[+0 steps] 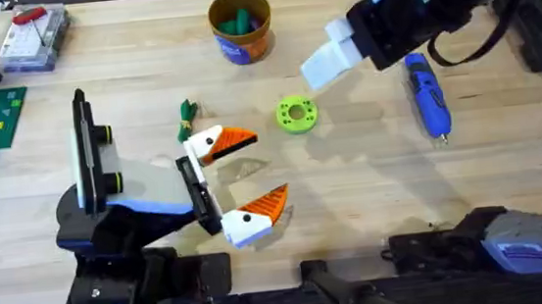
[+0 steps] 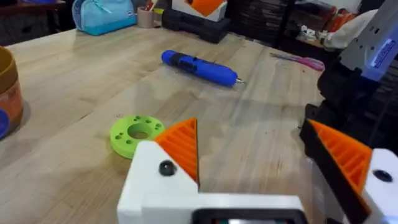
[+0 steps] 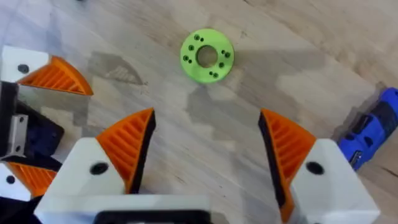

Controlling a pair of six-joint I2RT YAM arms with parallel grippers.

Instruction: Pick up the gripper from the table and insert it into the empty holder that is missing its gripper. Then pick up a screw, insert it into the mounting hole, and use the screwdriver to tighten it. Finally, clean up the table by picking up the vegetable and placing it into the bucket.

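My right claw (image 3: pixel 205 146) hangs wide open, empty, just beside the screwdriver (image 1: pixel 427 94). Its long axis runs away from my bases. Left claw (image 1: pixel 239 179), open and empty, sits near the vegetable (image 1: pixel 187 115), so it's nearer that.

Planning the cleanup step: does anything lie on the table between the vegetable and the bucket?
Nothing visible does. The vegetable lies on bare table just left of the left gripper, and the bucket stands beyond it to the right. The green ring sits off to the right of that line.
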